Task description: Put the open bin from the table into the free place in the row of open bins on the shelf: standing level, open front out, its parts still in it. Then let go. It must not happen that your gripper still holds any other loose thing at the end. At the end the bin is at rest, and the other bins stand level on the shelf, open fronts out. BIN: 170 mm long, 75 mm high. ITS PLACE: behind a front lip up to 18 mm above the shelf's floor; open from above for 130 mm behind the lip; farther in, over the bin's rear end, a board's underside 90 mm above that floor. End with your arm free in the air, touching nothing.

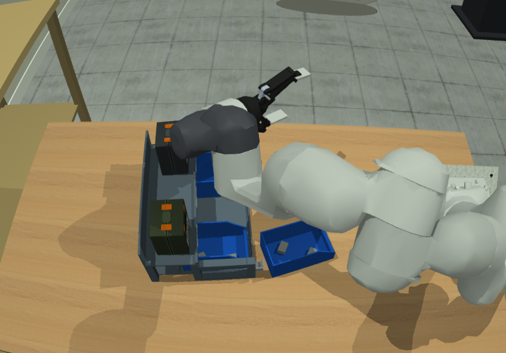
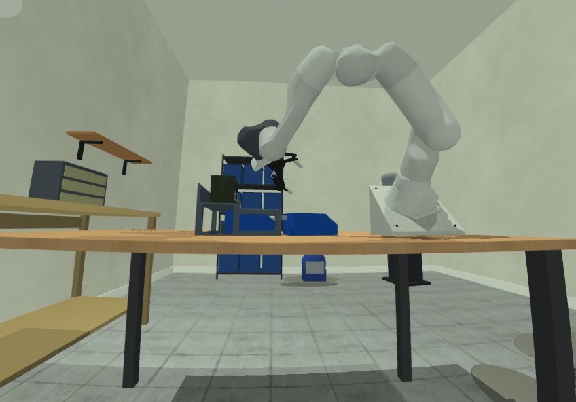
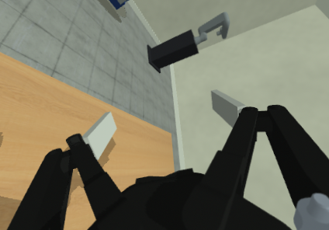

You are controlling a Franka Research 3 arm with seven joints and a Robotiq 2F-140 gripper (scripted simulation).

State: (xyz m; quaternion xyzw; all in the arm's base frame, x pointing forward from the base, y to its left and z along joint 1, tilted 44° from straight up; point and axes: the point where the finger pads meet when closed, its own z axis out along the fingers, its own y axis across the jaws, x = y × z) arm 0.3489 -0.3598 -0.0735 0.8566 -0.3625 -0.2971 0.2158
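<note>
The open blue bin (image 1: pixel 302 262) (image 2: pixel 308 225) stands on the table just in front of the shelf, turned at an angle, its low open front away from the shelf. Grey parts (image 1: pixel 282 247) lie in it. The grey shelf (image 1: pixel 234 209) (image 2: pixel 259 211) shows a free place between a near blue bin (image 1: pixel 222 232) and a far blue bin (image 1: pixel 205 188). The near bin looks level, open front out; the far one is partly hidden by the arm. My gripper (image 1: pixel 290 95) (image 2: pixel 293 176) (image 3: pixel 162 109) is open and empty, high up beyond the far bin, fingers pointing sideways away from the shelf.
On the shelf's upper board (image 1: pixel 175 185) stand a green case (image 1: pixel 166 218) and a dark case (image 1: pixel 173 163), behind the row. A small grey fitting (image 1: pixel 259 265) juts from the shelf's near front corner beside the bin. The arm spans above the table, right of the shelf.
</note>
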